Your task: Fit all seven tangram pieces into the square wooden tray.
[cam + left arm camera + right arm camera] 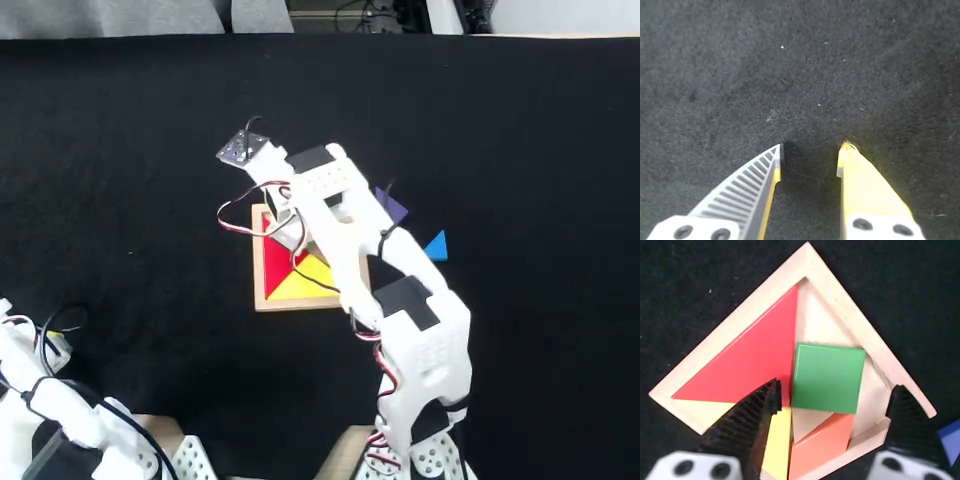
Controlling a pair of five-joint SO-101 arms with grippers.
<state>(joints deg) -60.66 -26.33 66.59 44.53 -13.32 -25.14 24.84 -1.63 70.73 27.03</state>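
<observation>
1. High view.
   - The square wooden tray lies mid-worktop.
   - The right arm stands over the tray and covers its right part.
   - Inside the tray, the red triangle lies along the left wall and the yellow piece along the near wall.
   - Two pieces lie loose to the right of the tray. The purple piece is toward the far side and the blue triangle is nearer.
   - These two are apart from each other and from the tray. Their long edges are too small to read.
   - The left arm sits at the near-left corner, well apart from everything else.
   - We judge the right arm much the nearer to both loose pieces.

2. Left wrist view.
   - The left claw is released, jaws spread with nothing between them.
   - It sits over bare worktop.

3. Right wrist view.
   - The right claw is released, jaws wide to either side of the green square. As far as we can tell it touches neither side.
   - The square lies in the tray, with one edge along the red triangle's short edge.
   - The orange piece is just beside its near corner.
   - Bare floor shows between the square and the far wall.
   - The corner of a bluish loose piece sits outside the tray. We cannot tell which of the two it is.
   - Our judgement is that the square does not look placed yet. The coming move turns on the square between the jaws of this claw.
</observation>
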